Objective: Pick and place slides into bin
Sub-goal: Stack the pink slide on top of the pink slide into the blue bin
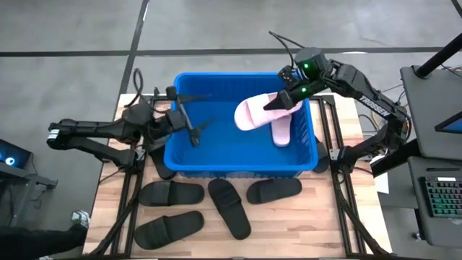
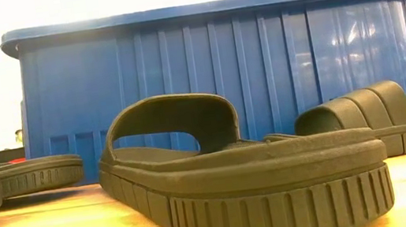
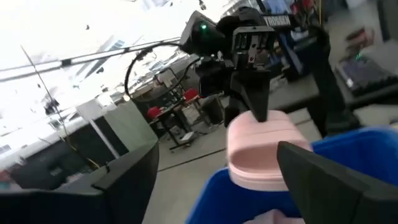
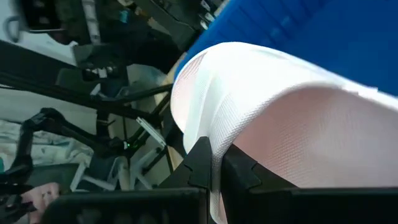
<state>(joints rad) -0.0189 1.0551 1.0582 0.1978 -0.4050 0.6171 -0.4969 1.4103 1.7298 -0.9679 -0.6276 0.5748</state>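
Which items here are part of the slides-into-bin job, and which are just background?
Job:
- blue bin
- pink slide held over the bin by the right hand
- second pink slide lying in the bin
- six black slides on the table
- left hand, open above the bin

Background:
- keyboard

The blue bin [image 1: 186, 155], a ribbed rectangular crate, stands open on the wooden table. One pale pink slide [image 1: 254, 113] hangs tilted above the bin's right half, clamped at its strap; the second pink slide [image 1: 281, 130] lies inside the bin just under it. Four black slides [image 1: 229, 207] lie flat on the table in front of the bin.
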